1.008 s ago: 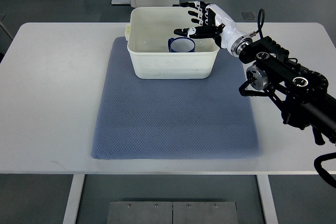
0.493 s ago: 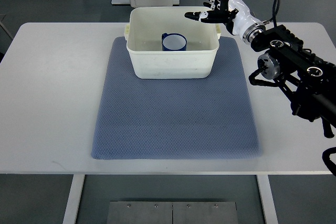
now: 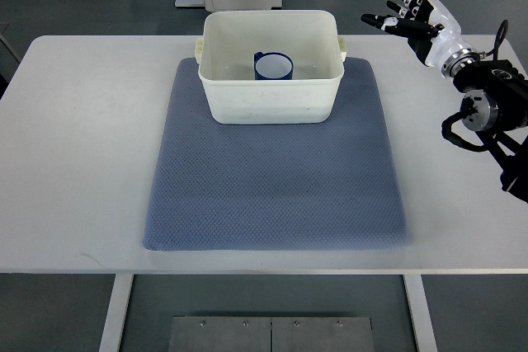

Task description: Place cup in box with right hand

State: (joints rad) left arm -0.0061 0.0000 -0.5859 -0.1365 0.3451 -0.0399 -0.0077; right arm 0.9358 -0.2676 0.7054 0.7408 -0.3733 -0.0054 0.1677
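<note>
Cup (image 3: 273, 66) sits released; robot hand (image 3: 410, 15) withdrew rightward.

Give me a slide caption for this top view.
Cup upright in box; right hand open beside it.

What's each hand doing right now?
Right hand: open, fingers spread, holding nothing, off to the right of the box; the cup sits inside it.
Left hand: not in view.

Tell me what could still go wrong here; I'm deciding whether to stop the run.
Little, judging by this view. The cup stands upright in the box, and the right hand is open, off to the box's right. The main risk: its arm swinging low could clip the box's right rim and shift it on the mat.
</note>
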